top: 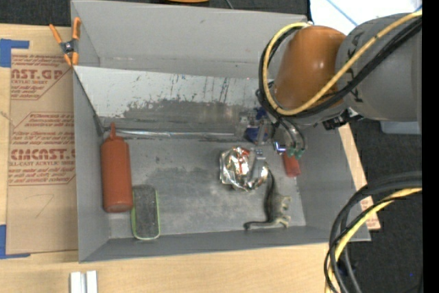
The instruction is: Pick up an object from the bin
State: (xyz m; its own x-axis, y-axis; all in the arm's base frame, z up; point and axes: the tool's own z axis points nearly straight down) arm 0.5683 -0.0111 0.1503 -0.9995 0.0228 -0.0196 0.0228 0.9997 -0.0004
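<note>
The arm (384, 72) reaches in over the right wall of the bin (171, 31). Its orange wrist cover (309, 68) hangs above the bin's right half, with yellow cables (265, 75) looped round it. Beneath the cover the gripper (258, 151) points down, low over the bin's floor, right of centre.

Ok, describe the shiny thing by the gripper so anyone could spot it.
Start at the grey bin, floor right of centre, beside the gripper. There lies a crumpled silvery foil wad; unlike the dark lizard-shaped toy beside it, it glints.
</note>
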